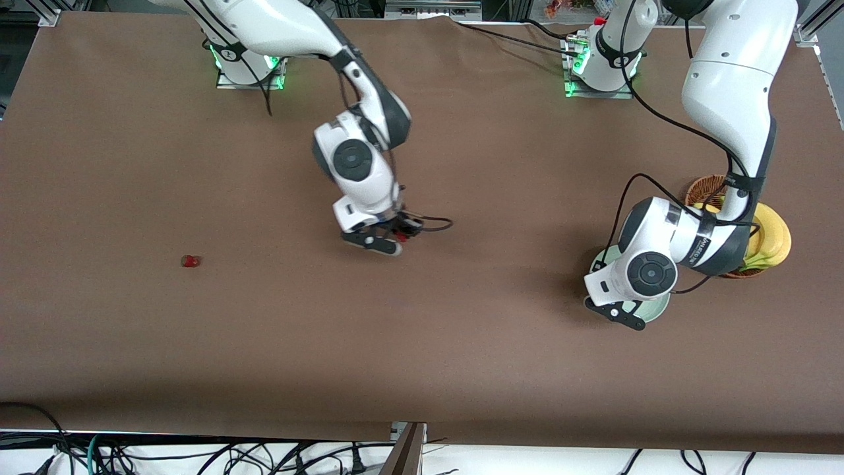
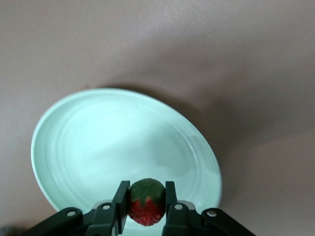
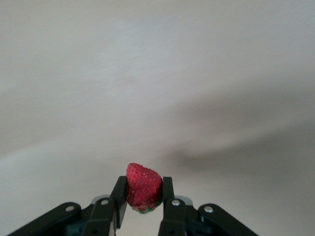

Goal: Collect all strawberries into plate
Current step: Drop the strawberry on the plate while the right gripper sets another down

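Front: right gripper hung over mid-table w/ a red bit in it; left gripper over mint plate; loose berry lay toward right arm's end.

Left wrist: jaws clamped berry 2 over glossy plate.

Right wrist: jaws clamped berry 3, seeded skin. Prob. light, soft, bruisable; grip sides gently.

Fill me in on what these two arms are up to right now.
Both arms are carrying strawberries. The left claw is shut on a strawberry and hangs over the mint-green plate, which has no berry lying in it yet. The right claw is shut on another strawberry over bare table near the middle. A third strawberry lies on the table toward the right arm's end. A wicker basket with bananas sits beside the plate.
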Motion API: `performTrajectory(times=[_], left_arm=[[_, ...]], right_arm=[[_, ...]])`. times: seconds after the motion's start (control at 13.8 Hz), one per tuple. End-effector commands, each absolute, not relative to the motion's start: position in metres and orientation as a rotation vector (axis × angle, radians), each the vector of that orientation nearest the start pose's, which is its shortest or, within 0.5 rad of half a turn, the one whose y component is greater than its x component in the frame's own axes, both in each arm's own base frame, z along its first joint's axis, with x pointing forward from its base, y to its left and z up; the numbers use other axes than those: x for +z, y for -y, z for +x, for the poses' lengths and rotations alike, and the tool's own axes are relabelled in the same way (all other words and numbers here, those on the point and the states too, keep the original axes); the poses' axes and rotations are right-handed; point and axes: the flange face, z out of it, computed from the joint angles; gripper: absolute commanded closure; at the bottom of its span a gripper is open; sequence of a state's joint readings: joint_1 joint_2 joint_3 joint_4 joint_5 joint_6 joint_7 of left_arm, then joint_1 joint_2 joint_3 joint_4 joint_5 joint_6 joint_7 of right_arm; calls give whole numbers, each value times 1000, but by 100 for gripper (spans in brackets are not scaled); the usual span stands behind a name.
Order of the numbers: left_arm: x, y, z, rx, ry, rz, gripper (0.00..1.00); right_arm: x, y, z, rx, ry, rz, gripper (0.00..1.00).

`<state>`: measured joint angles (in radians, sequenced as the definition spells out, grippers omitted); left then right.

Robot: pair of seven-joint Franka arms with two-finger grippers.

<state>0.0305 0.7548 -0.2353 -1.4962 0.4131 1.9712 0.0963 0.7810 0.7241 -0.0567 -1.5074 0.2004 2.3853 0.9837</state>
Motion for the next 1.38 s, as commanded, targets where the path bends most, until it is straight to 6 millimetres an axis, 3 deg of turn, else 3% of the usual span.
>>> performTrajectory(times=[0.0, 0.07, 0.15, 0.36, 0.44, 0.51, 0.65, 0.8, 0.94, 1.02, 1.16, 1.31], left_arm=[[204, 72, 686, 349, -804, -2835, 81], [204, 71, 686, 350, -806, -2833, 52], [204, 70, 686, 348, -804, -2834, 1], [216, 75, 687, 337, -789, -2832, 0], [239, 78, 689, 313, -784, -2827, 0], [267, 83, 687, 307, -781, -2816, 0], [323, 107, 678, 294, -797, -2796, 0], [365, 126, 667, 264, -717, -2829, 0], [402, 137, 656, 238, -602, -2941, 0], [414, 139, 653, 225, -571, -2988, 0], [409, 143, 652, 246, -536, -3015, 0], [379, 150, 650, 315, -423, -3029, 0]], right_arm=[[235, -551, 535, -108, -653, -2760, 99], [226, -566, 526, -147, -655, -2703, 99], [212, -578, 516, -179, -640, -2657, 99], [183, -595, 497, -237, -582, -2607, 96], [181, -597, 494, -238, -572, -2608, 73], [183, -597, 494, -242, -565, -2610, 5], [199, -596, 503, -258, -557, -2603, 0], [225, -590, 526, -215, -560, -2659, 0], [267, -567, 565, -130, -493, -2755, 0], [274, -547, 579, -72, -426, -2825, 0], [313, -497, 606, -6, -240, -2908, 0], [328, -444, 626, 113, -53, -2995, 0]])
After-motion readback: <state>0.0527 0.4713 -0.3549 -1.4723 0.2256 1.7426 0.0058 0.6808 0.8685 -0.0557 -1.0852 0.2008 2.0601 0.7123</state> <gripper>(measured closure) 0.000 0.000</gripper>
